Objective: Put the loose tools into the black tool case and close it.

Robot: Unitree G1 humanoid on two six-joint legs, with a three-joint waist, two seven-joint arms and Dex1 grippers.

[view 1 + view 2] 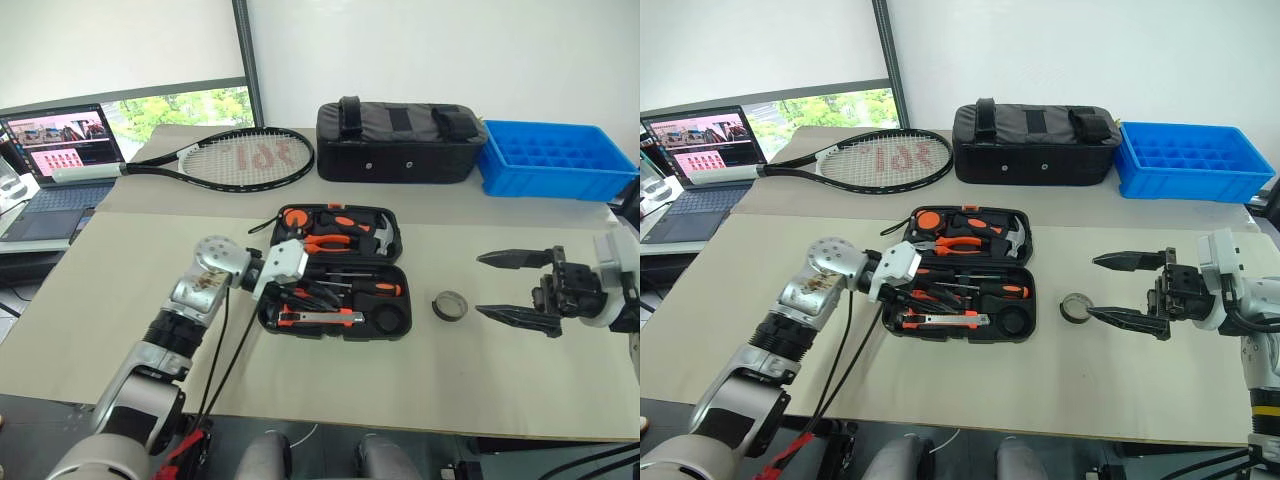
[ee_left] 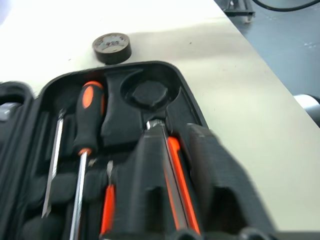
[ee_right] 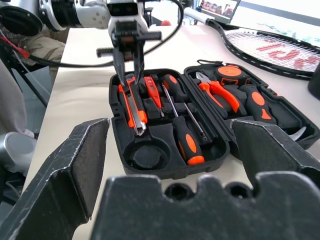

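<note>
The black tool case [image 1: 391, 320] lies open mid-table. Pliers, a hammer and a tape measure fill its far half. The near half holds orange-and-black screwdrivers [image 1: 378, 288] and the utility knife [image 1: 318, 320], each in a slot. My left gripper [image 3: 131, 80] hovers over the left end of the near half, its fingers drawn together just above the knife [image 2: 172, 165] with nothing held. The grey-black tape roll [image 1: 451, 305] lies on the table just right of the case. Right of the roll, my right gripper [image 1: 478, 285] hangs open and empty, pointing left at it.
A tennis racket [image 1: 240, 158], a black fabric bag [image 1: 400, 142] and a blue crate [image 1: 550, 160] line the back of the table. A laptop [image 1: 65, 150] sits at the far left. Bare tabletop lies in front of the case and the roll.
</note>
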